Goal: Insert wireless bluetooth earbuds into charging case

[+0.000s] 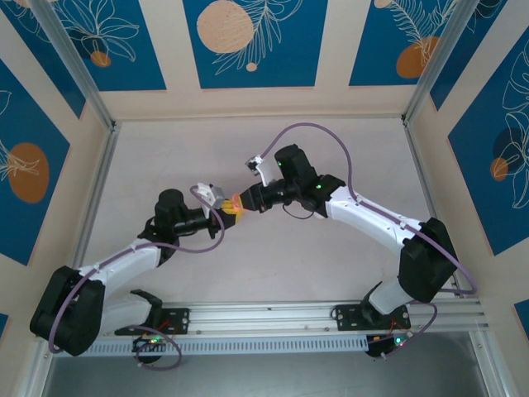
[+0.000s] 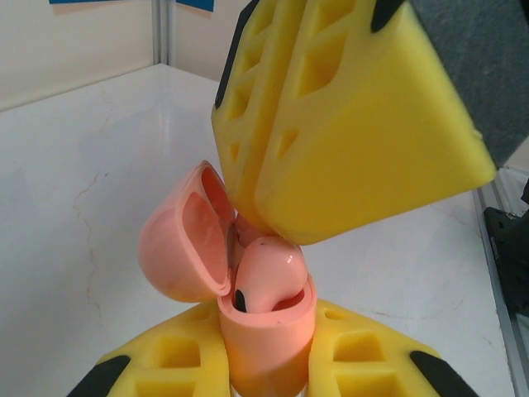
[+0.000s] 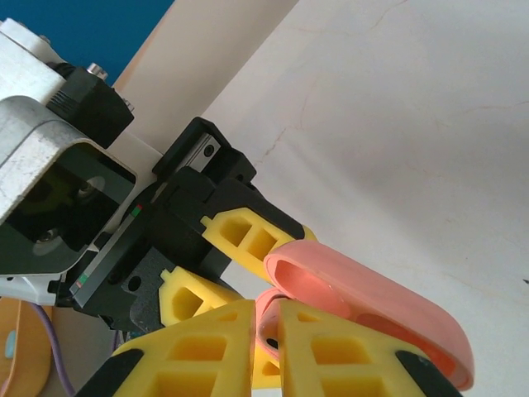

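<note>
The seating step is in hand. The charging case [image 2: 266, 335] is pinched upright by its lower body between the jaws of the left gripper [image 2: 264, 364], at the bottom centre of the left wrist view. Its lid [image 2: 178, 248] is swung open to the left. One earbud [image 2: 269, 277] is seen lying in the near well, apparently not fully sunk.

The right gripper [image 2: 266, 217] is seen entering from the upper right with its jaws pressed together, their tips at the case mouth behind that earbud. A sliver of pink is glimpsed at the tips, but whether a second earbud is pinched there cannot be told.

The next move is judged to call for a short, straight push into the well, with the lid hinge left untouched.

In the overhead view the pair is held at the frame's middle over the desk [image 1: 165, 157], with bare surface all round. The rail [image 1: 273, 318] at the bottom and the back wall [image 1: 264, 101] at the top lie well apart from it.
</note>
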Controlling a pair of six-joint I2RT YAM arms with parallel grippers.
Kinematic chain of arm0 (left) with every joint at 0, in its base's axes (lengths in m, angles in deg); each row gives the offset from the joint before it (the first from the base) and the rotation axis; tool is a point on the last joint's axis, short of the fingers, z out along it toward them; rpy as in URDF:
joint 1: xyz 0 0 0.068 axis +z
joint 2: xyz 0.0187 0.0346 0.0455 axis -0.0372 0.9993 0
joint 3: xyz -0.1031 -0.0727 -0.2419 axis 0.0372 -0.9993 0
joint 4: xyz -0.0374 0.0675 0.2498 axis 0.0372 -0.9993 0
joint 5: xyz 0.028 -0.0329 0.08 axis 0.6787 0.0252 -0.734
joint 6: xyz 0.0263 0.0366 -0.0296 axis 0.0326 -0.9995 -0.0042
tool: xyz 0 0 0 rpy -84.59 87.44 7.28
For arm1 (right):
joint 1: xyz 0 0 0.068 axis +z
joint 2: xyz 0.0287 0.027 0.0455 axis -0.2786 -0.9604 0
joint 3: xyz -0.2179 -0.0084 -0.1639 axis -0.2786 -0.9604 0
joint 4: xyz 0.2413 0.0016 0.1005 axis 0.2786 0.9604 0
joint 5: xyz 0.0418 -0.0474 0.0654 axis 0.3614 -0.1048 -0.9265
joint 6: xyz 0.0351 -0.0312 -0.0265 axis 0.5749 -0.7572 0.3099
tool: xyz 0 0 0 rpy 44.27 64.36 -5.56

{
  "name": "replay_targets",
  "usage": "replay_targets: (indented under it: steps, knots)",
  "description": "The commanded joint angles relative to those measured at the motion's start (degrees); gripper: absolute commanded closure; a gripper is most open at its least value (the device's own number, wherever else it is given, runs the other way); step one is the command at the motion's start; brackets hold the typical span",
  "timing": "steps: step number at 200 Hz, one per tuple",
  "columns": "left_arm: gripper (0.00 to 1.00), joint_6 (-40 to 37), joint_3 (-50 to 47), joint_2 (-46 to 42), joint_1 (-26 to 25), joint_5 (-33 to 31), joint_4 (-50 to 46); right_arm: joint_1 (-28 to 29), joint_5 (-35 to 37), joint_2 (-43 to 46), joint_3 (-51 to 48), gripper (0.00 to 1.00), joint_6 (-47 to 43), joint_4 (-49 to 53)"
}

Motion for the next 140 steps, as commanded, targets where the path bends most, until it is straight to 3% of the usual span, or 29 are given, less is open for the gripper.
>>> replay_targets:
  steps: [1,70,95,140]
  knots:
    - [0.86,-0.85,0.89,-0.80,-0.60,2.19,3.69,1.51,-0.54,-0.17,0.67,0.84,-1.49,4.09]
    - [0.86,-0.77,1.24,-1.18,-0.63,3.80,4.59,-0.15,3.46,7.66,-0.49,0.70,-3.32,1.87]
    - [0.86,-0.08,1.72,-0.74,-0.95,5.85,6.34,-0.98,4.53,12.25,-1.38,0.69,-4.46,1.55]
    - [0.87,0.37,3.64,0.24,-2.14,7.74,7.60,-5.31,0.95,17.47,-4.36,0.59,-4.44,0.56]
